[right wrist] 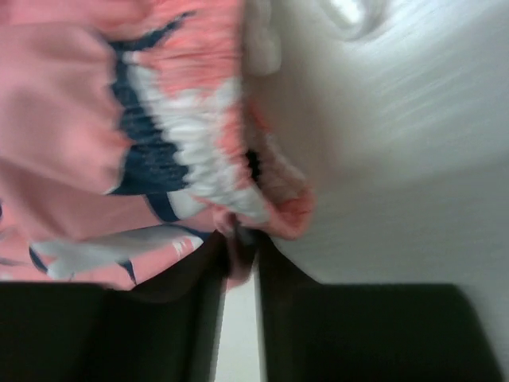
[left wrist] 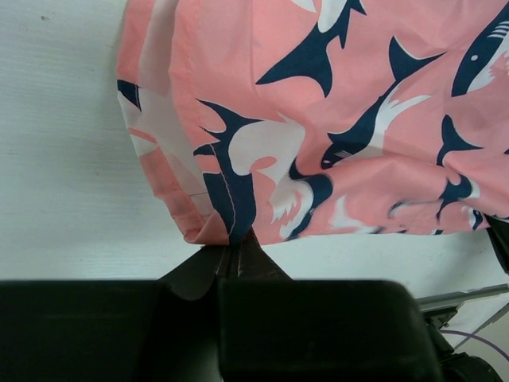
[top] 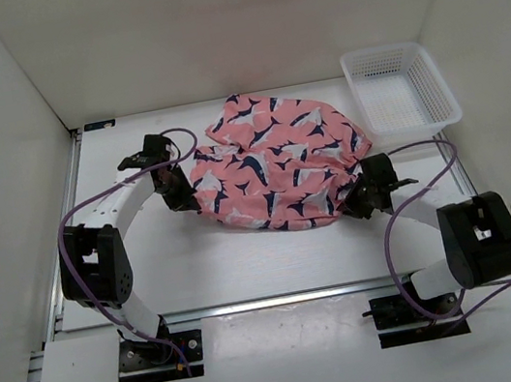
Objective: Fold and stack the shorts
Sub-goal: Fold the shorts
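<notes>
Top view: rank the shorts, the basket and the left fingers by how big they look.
1. shorts, largest
2. basket, clearly smaller
3. left fingers, smallest, pinched on the shorts' edge

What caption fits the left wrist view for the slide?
Left gripper pinches a seamed corner of the shark-print shorts over the white table.

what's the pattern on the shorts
The shorts are salmon pink with navy-and-white sharks; clearest in the left wrist view.
</notes>
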You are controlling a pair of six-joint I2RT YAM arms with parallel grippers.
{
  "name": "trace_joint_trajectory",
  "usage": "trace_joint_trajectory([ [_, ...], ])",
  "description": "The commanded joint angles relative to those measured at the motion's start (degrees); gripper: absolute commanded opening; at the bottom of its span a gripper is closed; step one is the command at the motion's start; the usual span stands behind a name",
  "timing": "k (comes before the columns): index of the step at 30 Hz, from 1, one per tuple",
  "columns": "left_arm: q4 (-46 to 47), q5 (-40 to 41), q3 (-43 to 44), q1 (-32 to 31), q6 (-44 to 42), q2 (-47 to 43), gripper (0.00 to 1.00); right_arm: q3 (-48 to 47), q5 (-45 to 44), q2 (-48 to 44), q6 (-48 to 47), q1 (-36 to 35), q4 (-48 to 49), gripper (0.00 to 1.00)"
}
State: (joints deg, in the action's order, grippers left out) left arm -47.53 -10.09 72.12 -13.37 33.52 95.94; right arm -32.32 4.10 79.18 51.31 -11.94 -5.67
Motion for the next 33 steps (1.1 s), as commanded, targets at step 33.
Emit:
trace_joint_trajectory([
  [33,-18.3,13.4,71.9,13.3,-1.7,-29.5,0.1,-93.5,-0.4,-15.6,-38.0,1.5,-62.1,0.0],
])
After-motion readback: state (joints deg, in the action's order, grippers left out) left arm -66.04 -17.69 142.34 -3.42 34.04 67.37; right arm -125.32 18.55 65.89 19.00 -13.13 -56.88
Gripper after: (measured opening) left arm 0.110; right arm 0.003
